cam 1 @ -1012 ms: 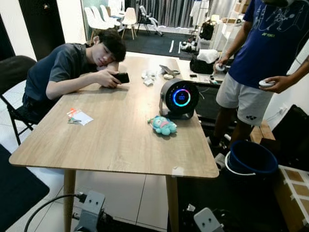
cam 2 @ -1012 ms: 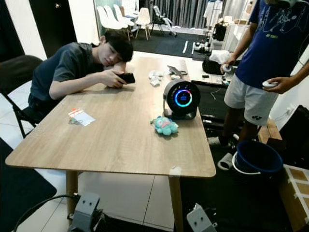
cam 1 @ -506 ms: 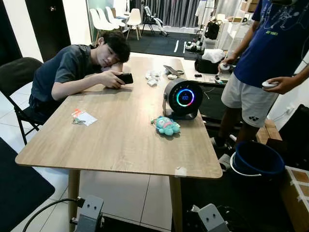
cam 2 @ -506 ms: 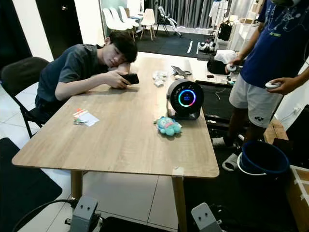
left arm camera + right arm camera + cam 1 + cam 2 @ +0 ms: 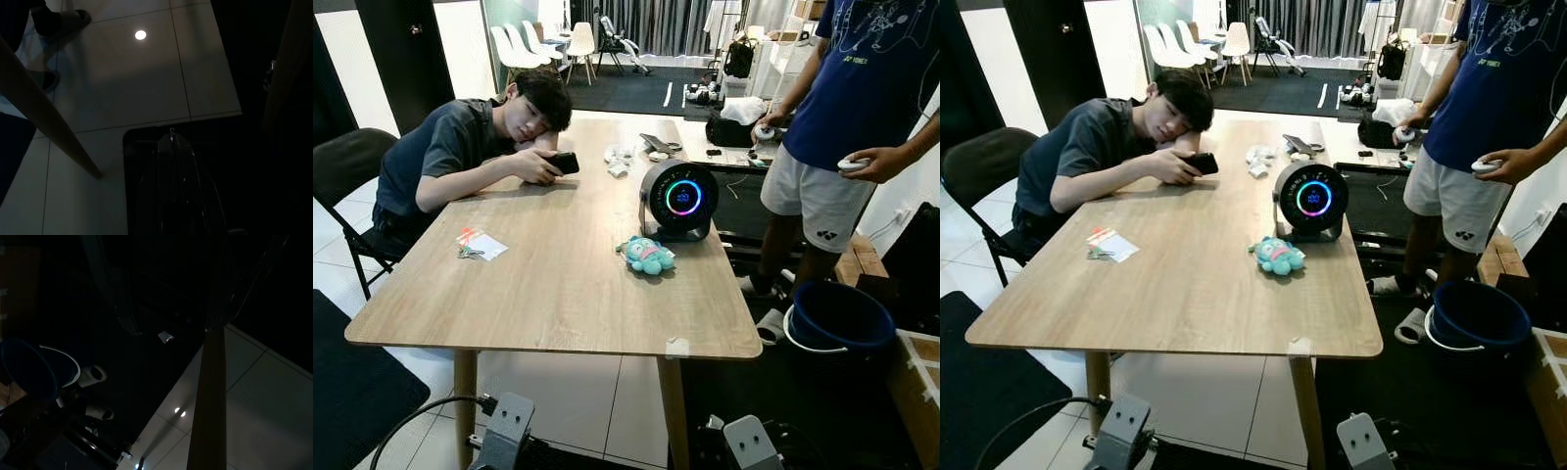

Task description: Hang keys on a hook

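Observation:
A small bunch of keys (image 5: 467,254) lies on the wooden table (image 5: 558,304) near its left edge, beside a white card (image 5: 483,243) with an orange tag. Both my arms hang low in front of the table's near edge; their grey wrist parts are the left arm (image 5: 503,433) and the right arm (image 5: 750,446). The left gripper (image 5: 171,147) is a dark shape over the black mat on the floor. Faint outlines of the right gripper (image 5: 176,308) show in the dark. Neither is near the keys.
A seated person (image 5: 460,147) leans on the table's far left, holding a phone (image 5: 562,162). Another person (image 5: 842,117) stands at the right. A round black speaker (image 5: 677,199) and a teal plush toy (image 5: 646,256) sit mid-table. A blue bucket (image 5: 837,318) stands on the floor at the right.
The whole picture has shifted a little, so the camera has moved. The keys and the other things on the table lie where they were.

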### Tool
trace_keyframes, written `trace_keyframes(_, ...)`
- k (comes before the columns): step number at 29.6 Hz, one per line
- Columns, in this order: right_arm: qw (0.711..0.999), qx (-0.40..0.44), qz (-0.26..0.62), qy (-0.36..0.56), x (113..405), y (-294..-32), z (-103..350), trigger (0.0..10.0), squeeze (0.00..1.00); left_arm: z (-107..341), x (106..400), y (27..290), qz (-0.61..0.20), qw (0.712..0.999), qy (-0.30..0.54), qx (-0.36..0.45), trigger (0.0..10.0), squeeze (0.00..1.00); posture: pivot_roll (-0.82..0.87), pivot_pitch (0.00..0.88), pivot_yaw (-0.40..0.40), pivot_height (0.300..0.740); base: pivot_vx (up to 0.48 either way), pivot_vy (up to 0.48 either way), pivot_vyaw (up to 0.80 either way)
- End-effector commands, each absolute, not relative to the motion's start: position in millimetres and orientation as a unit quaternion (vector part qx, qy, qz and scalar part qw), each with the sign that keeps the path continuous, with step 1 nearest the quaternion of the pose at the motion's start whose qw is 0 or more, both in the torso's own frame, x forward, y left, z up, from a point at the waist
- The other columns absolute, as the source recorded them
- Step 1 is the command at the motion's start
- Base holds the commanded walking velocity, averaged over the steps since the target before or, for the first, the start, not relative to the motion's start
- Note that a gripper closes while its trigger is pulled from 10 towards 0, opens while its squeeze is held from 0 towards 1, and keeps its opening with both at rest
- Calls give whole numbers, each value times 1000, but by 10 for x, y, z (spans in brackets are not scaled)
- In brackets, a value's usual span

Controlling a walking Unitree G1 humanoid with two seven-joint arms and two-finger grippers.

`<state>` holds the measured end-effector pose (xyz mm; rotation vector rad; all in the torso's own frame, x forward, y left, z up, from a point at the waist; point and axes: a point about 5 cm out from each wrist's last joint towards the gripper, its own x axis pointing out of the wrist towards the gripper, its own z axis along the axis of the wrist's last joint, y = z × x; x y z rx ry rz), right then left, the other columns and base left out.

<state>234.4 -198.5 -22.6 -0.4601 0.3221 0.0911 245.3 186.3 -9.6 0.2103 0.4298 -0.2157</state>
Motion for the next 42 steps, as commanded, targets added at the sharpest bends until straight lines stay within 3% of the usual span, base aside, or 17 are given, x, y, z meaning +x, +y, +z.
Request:
trace_keyframes(1, 957, -226, 43, 174, 2277, -1984, -285, 10000, 0, -138, 2417, 1896, -107, 962, 227, 109, 10000, 0, 24, 92, 12, 740, 0, 0, 0)
trace_keyframes(13, 956, -231, 67, 169, 2262, -1921, -294, 10000, 0, -144, 2407, 1871, -110, 961, 227, 111, 10000, 0, 27, 94, 11, 740, 0, 0, 0)
trace_keyframes(31, 954, -230, 73, 180, 2222, -1913, -331, 10000, 0, -154, 2407, 1866, -112, 960, 229, 111, 10000, 0, 28, 94, 14, 740, 0, 0, 789)
trace_keyframes(42, 951, -235, 76, 186, 2192, -1928, -354, 10000, 0, -347, 2196, 1916, -126, 944, 278, 126, 10000, 0, 33, 97, 13, 740, 0, 0, 800)
